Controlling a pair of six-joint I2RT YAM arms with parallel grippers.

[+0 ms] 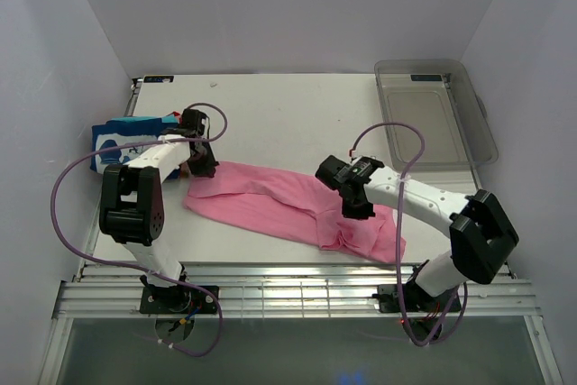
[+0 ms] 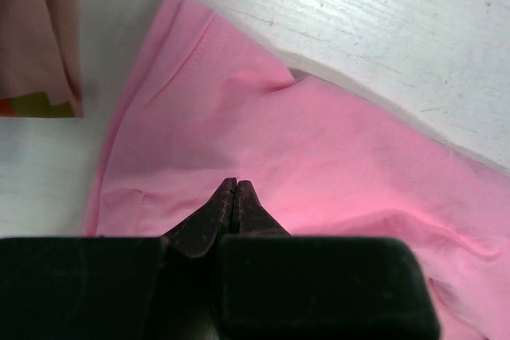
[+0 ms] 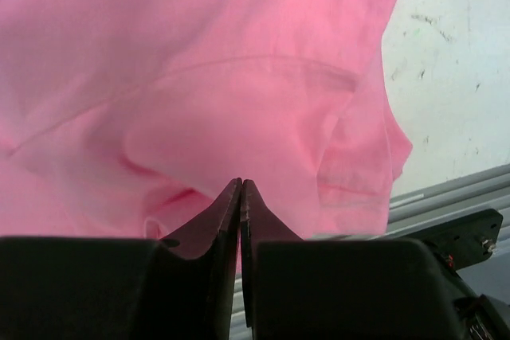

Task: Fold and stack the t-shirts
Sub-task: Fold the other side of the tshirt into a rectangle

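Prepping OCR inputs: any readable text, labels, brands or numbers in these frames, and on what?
Nothing is legible in any view.
Bin sticker: too small to read.
Table sticker, far-left corner: too small to read.
Blue tee: white print, no words can be made out.
Pink tee: no print visible.

A: What colour is the spread t-shirt (image 1: 288,205)?
B: Plain pink. The folded t-shirt (image 1: 122,143) left of it is blue with white print; the table (image 1: 297,114) under it, white.
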